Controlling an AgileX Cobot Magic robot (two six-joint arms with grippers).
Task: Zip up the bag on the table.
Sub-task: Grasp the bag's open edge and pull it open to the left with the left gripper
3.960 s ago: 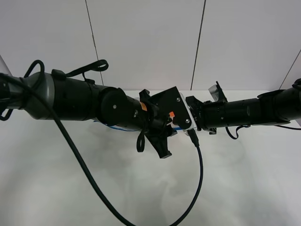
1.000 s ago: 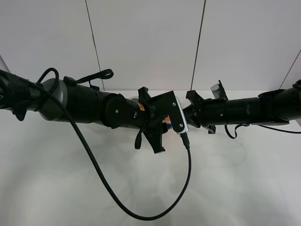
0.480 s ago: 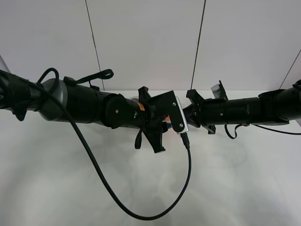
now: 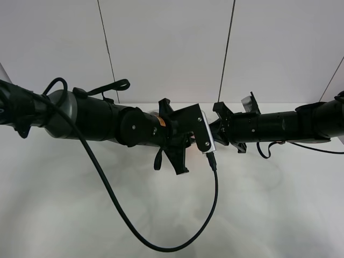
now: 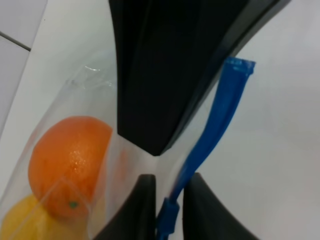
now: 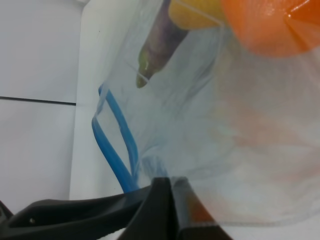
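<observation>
That bag (image 5: 95, 80) looked floppy and slippery. Left pincer (image 5: 170, 184) pinched its zipper strip (image 5: 215, 120), and right pincer (image 6: 170, 189) pinched the plastic.

The clear bag (image 6: 210, 125) (orange (image 5: 70, 155), yellow fruit (image 5: 20, 220), eggplant (image 6: 160, 45) inside) lies on the white table (image 4: 269, 215), blue zipper (image 6: 112, 152) seemingly parted.

No lettering, label, brand, number or sign can be read on the bag (image 6: 240, 125) or the table (image 4: 269, 215).
</observation>
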